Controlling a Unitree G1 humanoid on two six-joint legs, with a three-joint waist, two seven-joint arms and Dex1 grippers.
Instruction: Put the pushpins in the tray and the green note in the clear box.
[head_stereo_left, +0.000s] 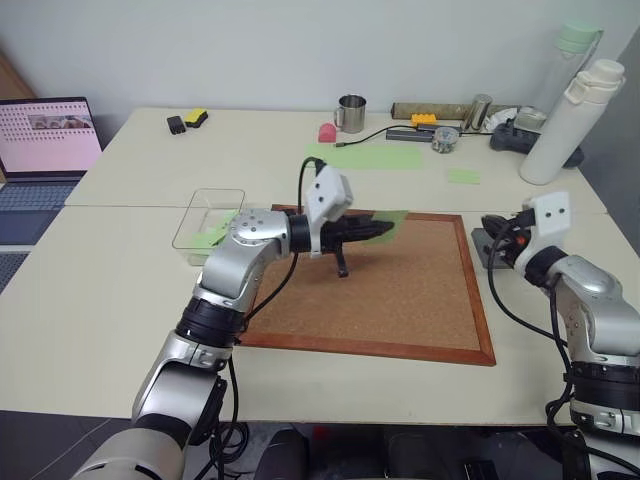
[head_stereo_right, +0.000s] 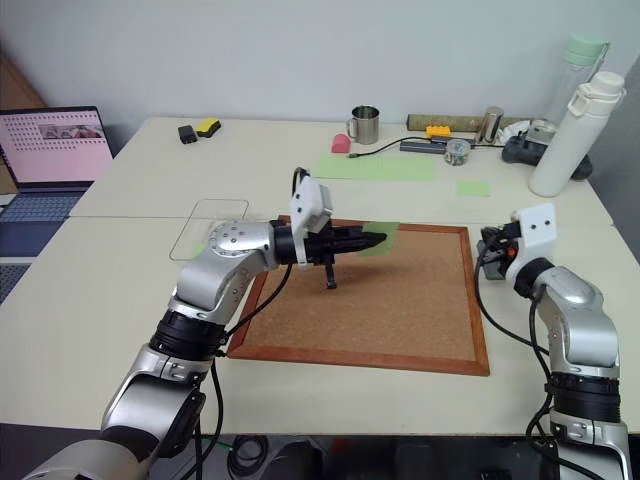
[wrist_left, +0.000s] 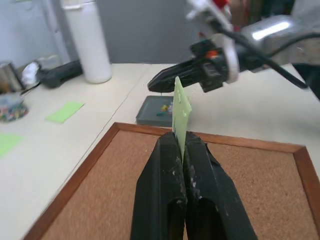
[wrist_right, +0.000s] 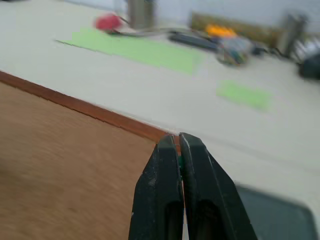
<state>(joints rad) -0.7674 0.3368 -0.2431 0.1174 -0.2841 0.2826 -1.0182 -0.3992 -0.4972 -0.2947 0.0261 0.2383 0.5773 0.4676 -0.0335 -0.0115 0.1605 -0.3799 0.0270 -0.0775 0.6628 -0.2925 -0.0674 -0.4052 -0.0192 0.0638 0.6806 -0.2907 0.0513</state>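
My left gripper (head_stereo_left: 383, 231) reaches level across the back edge of the cork board (head_stereo_left: 400, 300), shut on the green note (wrist_left: 181, 107), which stands on edge from its tips. The clear box (head_stereo_left: 192, 222) lies to its left on the table with a green piece of paper inside. My right gripper (wrist_left: 153, 86) hovers over the dark grey tray (wrist_left: 148, 113) just past the board's right edge. It is shut, and a green speck of a pushpin (wrist_right: 179, 160) shows between its tips. A few pushpins (wrist_left: 163, 107) lie in the tray.
At the back stand a long pale green sheet (head_stereo_left: 368, 156), a small green slip (head_stereo_left: 463, 176), a metal mug (head_stereo_left: 351, 113), a red object (head_stereo_left: 327, 132) and two tall bottles (head_stereo_left: 570, 120). A laptop (head_stereo_left: 45, 140) sits at the far left.
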